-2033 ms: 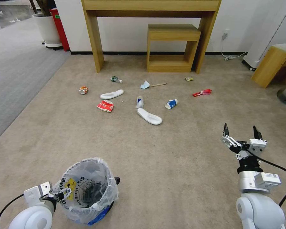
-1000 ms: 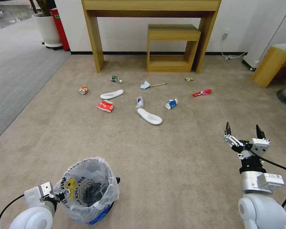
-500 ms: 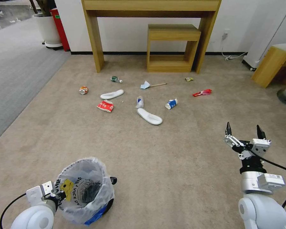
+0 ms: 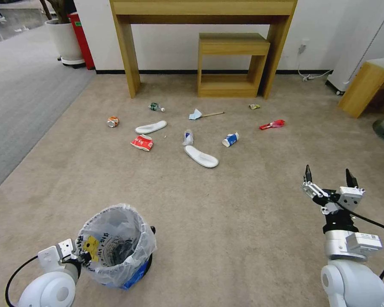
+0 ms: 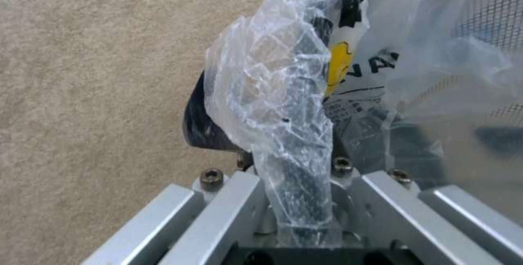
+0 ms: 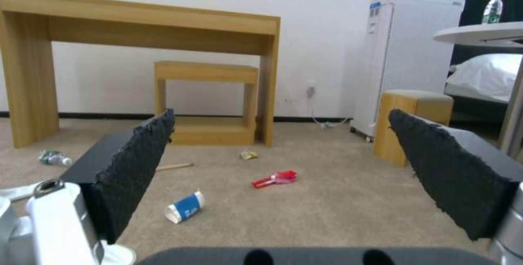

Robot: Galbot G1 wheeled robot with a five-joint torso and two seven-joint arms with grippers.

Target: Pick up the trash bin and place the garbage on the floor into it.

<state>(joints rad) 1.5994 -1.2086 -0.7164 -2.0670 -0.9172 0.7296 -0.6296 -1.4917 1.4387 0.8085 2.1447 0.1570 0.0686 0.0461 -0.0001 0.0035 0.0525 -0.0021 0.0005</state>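
The trash bin (image 4: 115,247), black with a crinkled clear liner, is at the lower left of the head view. My left gripper (image 4: 79,254) is shut on its near rim; the left wrist view shows the bagged rim (image 5: 289,134) pinched there. The garbage lies ahead on the beige floor (image 4: 226,221): an orange can (image 4: 112,122), two white slippers (image 4: 150,126) (image 4: 201,156), a red packet (image 4: 142,142), a bottle (image 4: 155,106), a blue mask (image 4: 195,114), a stick (image 4: 212,114), a paper cup (image 4: 231,139) and a red-and-pink plastic object. My right gripper (image 4: 328,177) hangs open at the lower right, holding nothing.
A wooden console table (image 4: 128,51) with a low stool (image 4: 232,44) under it stands against the far wall. A wooden block (image 4: 362,87) is at right, with a cord (image 4: 311,76) by the wall. A plant pot (image 4: 64,38) and grey carpet (image 4: 21,94) are at left.
My left gripper and the bin have shifted a little farther away and the bin stands more upright. My right gripper has barely moved. The garbage has not moved.
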